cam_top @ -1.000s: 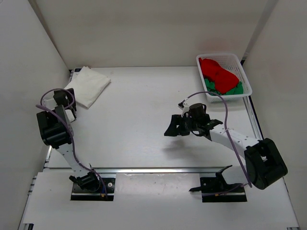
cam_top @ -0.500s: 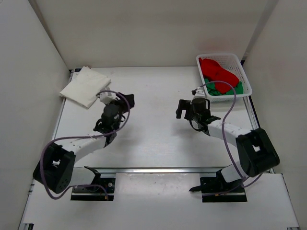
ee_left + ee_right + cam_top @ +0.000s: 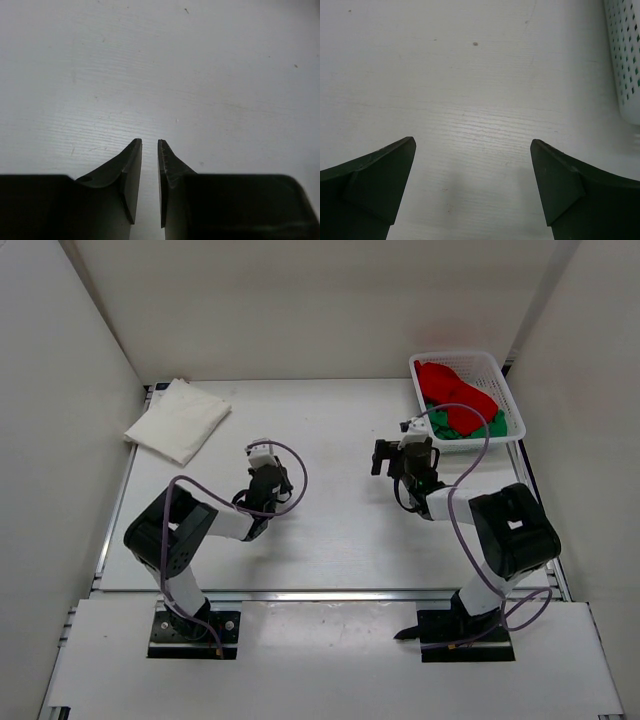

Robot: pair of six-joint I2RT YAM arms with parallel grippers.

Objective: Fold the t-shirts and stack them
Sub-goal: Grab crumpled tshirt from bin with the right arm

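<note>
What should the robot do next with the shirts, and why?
Probably reach the right gripper toward the basket and take the red t-shirt. Its jaws stand wide open and empty over the table beside the basket, and the red t-shirt lies crumpled on top of the green t-shirt there.

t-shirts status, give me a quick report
Left gripper empty, jaws a narrow slit apart; right gripper wide open, empty. White t-shirt folded far left; red t-shirt and green t-shirt heaped in basket. Nothing blocking either gripper.
</note>
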